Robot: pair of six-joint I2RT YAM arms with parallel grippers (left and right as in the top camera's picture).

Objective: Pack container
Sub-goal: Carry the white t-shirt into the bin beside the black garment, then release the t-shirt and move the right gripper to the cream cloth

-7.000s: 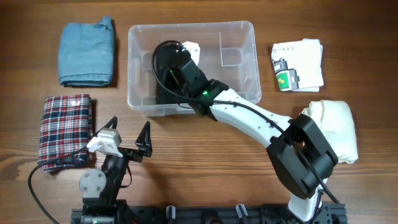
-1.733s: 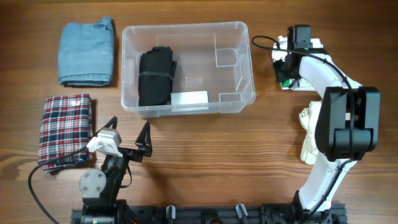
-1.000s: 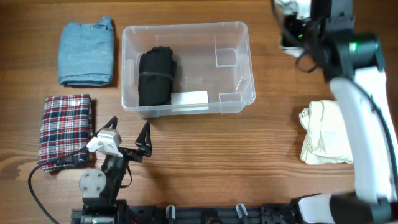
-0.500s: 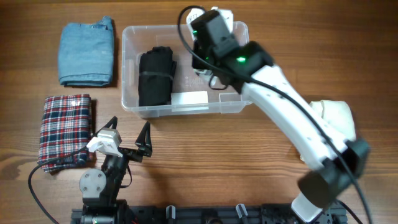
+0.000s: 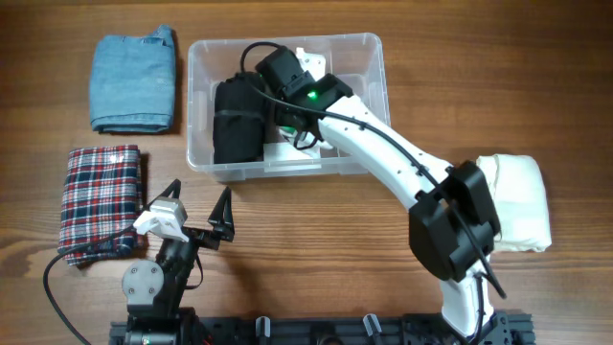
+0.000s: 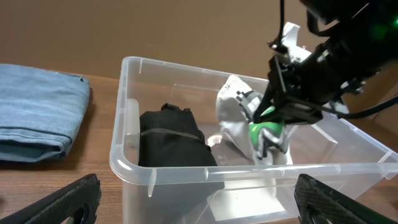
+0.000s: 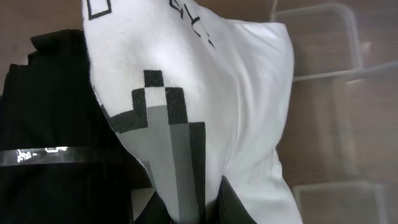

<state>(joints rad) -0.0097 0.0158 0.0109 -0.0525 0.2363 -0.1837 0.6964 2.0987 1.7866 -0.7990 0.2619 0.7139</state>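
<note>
Here, the right claw (image 7: 189,210) is clamped on a white printed garment (image 7: 205,93), holding it inside the container (image 5: 372,57), just beside a black folded garment (image 5: 235,120) lying at the bin's left end. The container sits on the wooden counter (image 5: 316,249), toward its far edge. The left claw (image 5: 199,199) rests near the front with fingers spread wide, gripping nothing, next to a plaid garment (image 5: 102,199); a denim garment (image 5: 134,79) lies beyond it.
</note>
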